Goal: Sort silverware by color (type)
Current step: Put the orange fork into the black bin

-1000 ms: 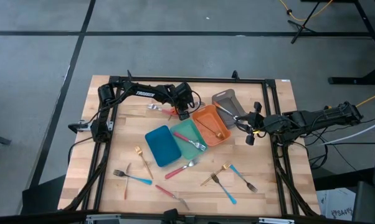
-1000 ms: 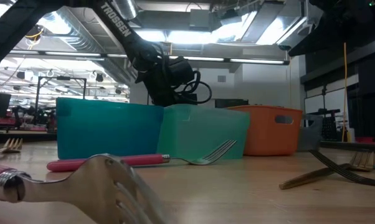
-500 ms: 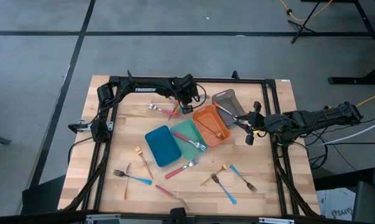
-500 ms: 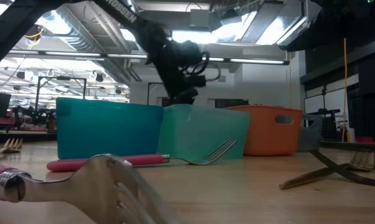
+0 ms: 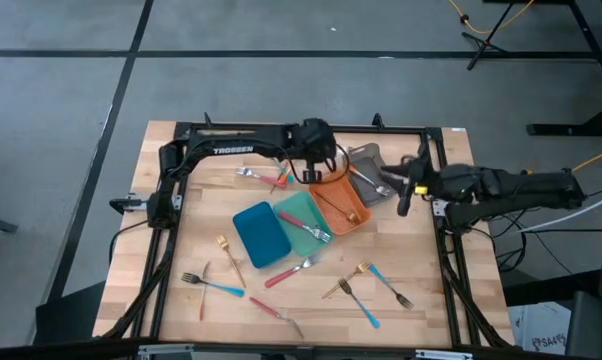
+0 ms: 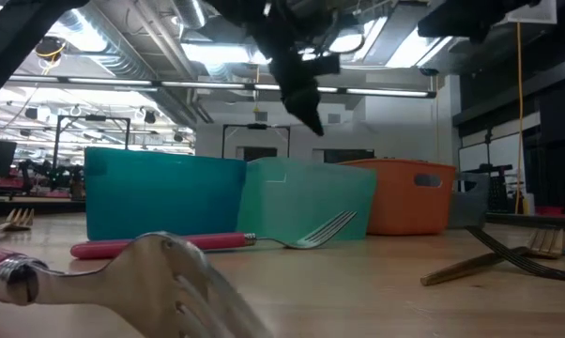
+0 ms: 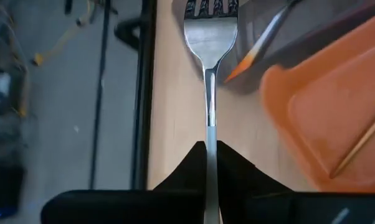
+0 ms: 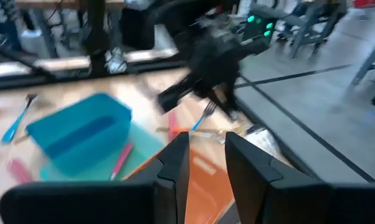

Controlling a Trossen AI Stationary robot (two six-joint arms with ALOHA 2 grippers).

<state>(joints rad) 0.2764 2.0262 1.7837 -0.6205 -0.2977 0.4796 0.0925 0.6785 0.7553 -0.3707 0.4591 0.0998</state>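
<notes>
The high view looks straight down on the whole table (image 5: pixel 181 200), while the low view sits at tabletop height, very near a fork (image 6: pixel 142 277), facing the room. Each wrist view looks forward past its own fingers; all four share the orange tray (image 5: pixel 341 200).

Bright ceiling strip lights (image 6: pixel 264 54) glare; right wrist view motion-blurred; shadows soft.

The silver fork's (image 7: pixel 210 74) handle is visible between the left gripper's (image 7: pixel 210 163) fingers.
</notes>
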